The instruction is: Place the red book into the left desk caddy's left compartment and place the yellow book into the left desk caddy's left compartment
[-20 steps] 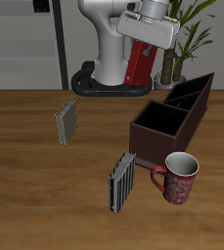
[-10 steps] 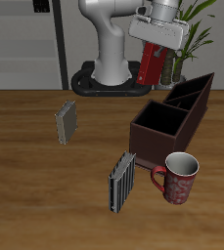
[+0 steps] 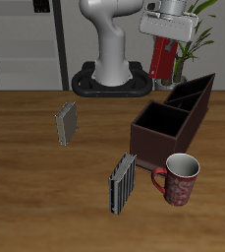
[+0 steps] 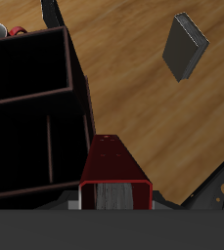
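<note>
My gripper (image 3: 167, 37) is shut on the red book (image 3: 163, 59) and holds it upright, high above the table's back, just behind the left desk caddy (image 3: 196, 93). In the wrist view the red book (image 4: 112, 161) sits between my fingers, next to that caddy (image 4: 35, 146), whose dark compartments lie open below. The yellow book (image 3: 66, 122) stands on the table far from the caddy; it also shows in the wrist view (image 4: 185, 47). Which section is the left compartment I cannot tell.
A boxier dark brown compartment forms the front of the left desk caddy. A red patterned mug (image 3: 181, 179) and a larger grey striped book (image 3: 122, 182) stand near the table's front edge. The robot base (image 3: 109, 79) and a plant are behind.
My gripper has carried the red book sideways and a little upward, from beside the robot's base to a spot behind the left desk caddy. Nothing on the table moved.
</note>
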Controlling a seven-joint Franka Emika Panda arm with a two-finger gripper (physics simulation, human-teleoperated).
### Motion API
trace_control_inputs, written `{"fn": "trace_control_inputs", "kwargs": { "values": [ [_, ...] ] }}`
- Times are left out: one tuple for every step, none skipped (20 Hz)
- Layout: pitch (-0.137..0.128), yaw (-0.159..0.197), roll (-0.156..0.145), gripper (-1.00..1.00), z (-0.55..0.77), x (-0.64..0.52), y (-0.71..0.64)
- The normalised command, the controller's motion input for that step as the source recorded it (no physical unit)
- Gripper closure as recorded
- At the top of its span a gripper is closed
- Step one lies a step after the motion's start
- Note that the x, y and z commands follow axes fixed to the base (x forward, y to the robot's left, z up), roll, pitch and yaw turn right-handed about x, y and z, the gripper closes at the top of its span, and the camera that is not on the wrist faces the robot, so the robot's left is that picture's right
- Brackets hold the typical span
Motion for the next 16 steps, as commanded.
{"fn": "trace_control_inputs", "kwargs": {
  "values": [
    [-0.013, 0.017, 0.075, 1.00, -0.05, -0.39, 0.39],
    [0.010, -0.026, 0.010, 1.00, 0.06, -0.16, 0.10],
    [-0.040, -0.001, 0.017, 1.00, 0.07, -0.24, 0.16],
    [-0.024, -0.005, 0.003, 1.00, 0.04, -0.24, 0.14],
    [-0.046, 0.011, 0.069, 1.00, 0.03, -0.26, 0.21],
    [0.000, 0.000, 0.000, 1.00, 0.00, -0.01, -0.04],
    [-0.018, -0.030, 0.081, 1.00, -0.05, -0.42, 0.46],
    [0.000, 0.000, 0.000, 1.00, -0.01, -0.03, -0.05],
    [0.048, 0.056, 0.185, 1.00, -0.26, -0.37, 0.71],
    [0.034, 0.013, 0.099, 1.00, -0.15, -0.19, 0.37],
    [0.011, 0.066, 0.146, 1.00, -0.13, -0.24, 0.46],
    [0.029, 0.036, 0.094, 1.00, -0.14, -0.20, 0.41],
    [0.015, 0.044, 0.101, 1.00, -0.13, -0.20, 0.42],
    [0.082, 0.033, 0.176, 1.00, -0.14, -0.20, 0.43],
    [0.006, 0.051, 0.095, 1.00, -0.02, -0.16, 0.38],
    [-0.030, 0.024, -0.010, 1.00, 0.01, -0.17, 0.12]
  ]
}}
